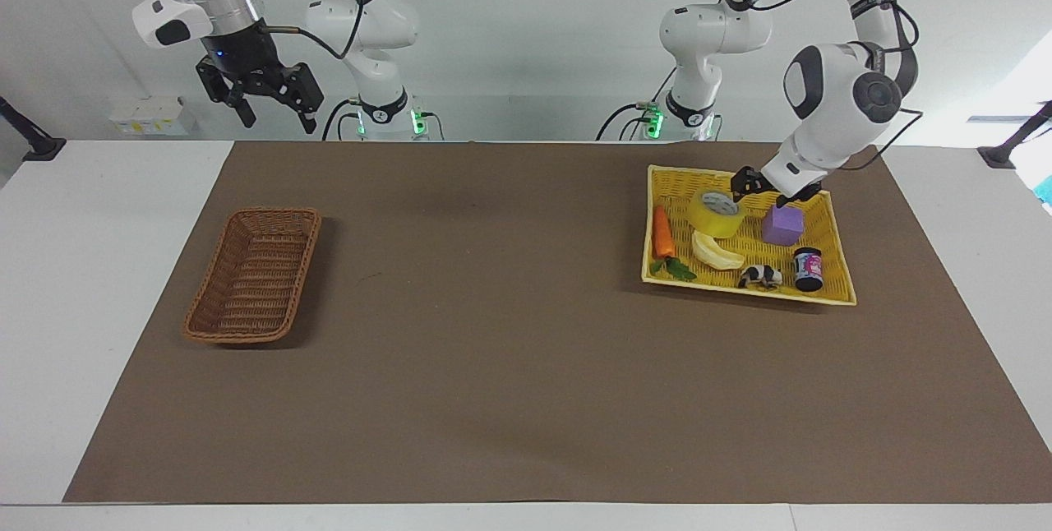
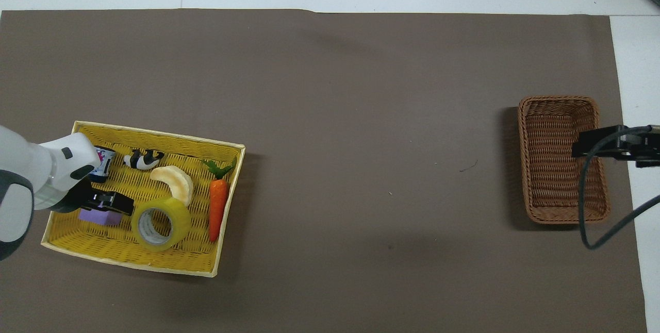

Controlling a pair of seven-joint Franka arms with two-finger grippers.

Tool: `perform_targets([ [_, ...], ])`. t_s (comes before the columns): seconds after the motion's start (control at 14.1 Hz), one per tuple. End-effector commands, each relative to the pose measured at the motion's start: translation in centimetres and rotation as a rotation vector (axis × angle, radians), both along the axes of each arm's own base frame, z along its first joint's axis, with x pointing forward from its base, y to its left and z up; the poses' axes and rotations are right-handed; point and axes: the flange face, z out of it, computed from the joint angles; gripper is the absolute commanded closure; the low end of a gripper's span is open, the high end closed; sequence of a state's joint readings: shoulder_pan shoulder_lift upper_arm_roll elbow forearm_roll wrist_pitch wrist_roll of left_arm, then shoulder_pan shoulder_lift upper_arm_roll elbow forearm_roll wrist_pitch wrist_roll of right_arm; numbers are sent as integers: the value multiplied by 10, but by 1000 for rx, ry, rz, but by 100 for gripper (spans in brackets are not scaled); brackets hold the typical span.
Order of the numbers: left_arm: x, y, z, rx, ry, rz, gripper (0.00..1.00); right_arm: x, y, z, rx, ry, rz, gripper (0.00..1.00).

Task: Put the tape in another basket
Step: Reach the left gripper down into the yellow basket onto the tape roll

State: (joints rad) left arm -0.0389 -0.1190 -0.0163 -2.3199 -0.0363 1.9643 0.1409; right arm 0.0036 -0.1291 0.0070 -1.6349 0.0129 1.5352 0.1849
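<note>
Tape (image 1: 717, 213) sits in the yellow basket (image 1: 828, 219), w/ its white core facing up and tilted; it's in the part of that basket nearer to me, toward the middle of the table. Peeled banana (image 1: 715, 252) lies just beside it, farther from me; carrot (image 1: 662, 233) lies along the basket wall beside both. Purple block (image 1: 782, 225) is next to the tape, toward my left arm's end of the table. Small dark jar (image 1: 809, 269) and a black-and-white toy cow (image 1: 761, 276) sit in the part farthest from me.

My left gripper (image 1: 761, 190) is up over the yellow basket, above the gap btwn tape and purple block, one finger close by the tape's rim. It's not around the tape and I'm grasping nothing w/ it. Fingers look parted, one either side of my wrist, but I can't tell how far.

Brown wicker basket (image 1: 255, 274) stands at my right arm's end of the table, on the same brown mat (image 1: 509, 334), well apart from the yellow one.

My right gripper (image 1: 271, 108) waits up high near its base, fingers spread, released, nothing in it. In the overhead view it covers part of the brown basket's edge.
</note>
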Motion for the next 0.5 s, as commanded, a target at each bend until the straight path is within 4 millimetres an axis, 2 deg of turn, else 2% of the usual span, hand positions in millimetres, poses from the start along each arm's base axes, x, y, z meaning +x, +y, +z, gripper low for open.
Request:
perform_targets([
  [0.0, -16, -4, -19, 1, -18, 9, 13, -2, -2, 0, 14, 8, -10, 0],
  [0.07, -18, -8, -25, 2, -20, 2, 22, -2, -2, 0, 14, 8, -10, 0],
  [0.21, -19, -14, -45, 3, -35, -10, 32, -2, -2, 0, 14, 8, -10, 0],
  [0.28, -18, -21, -50, 2, -44, -23, 41, -2, -3, 0, 15, 8, -12, 0],
  [0.36, -18, -22, -53, 4, -40, -22, 67, -2, -2, 0, 14, 8, -10, 0],
  [0.43, -18, -22, -52, 9, -36, 0, 88, -2, -2, 0, 14, 8, -10, 0],
])
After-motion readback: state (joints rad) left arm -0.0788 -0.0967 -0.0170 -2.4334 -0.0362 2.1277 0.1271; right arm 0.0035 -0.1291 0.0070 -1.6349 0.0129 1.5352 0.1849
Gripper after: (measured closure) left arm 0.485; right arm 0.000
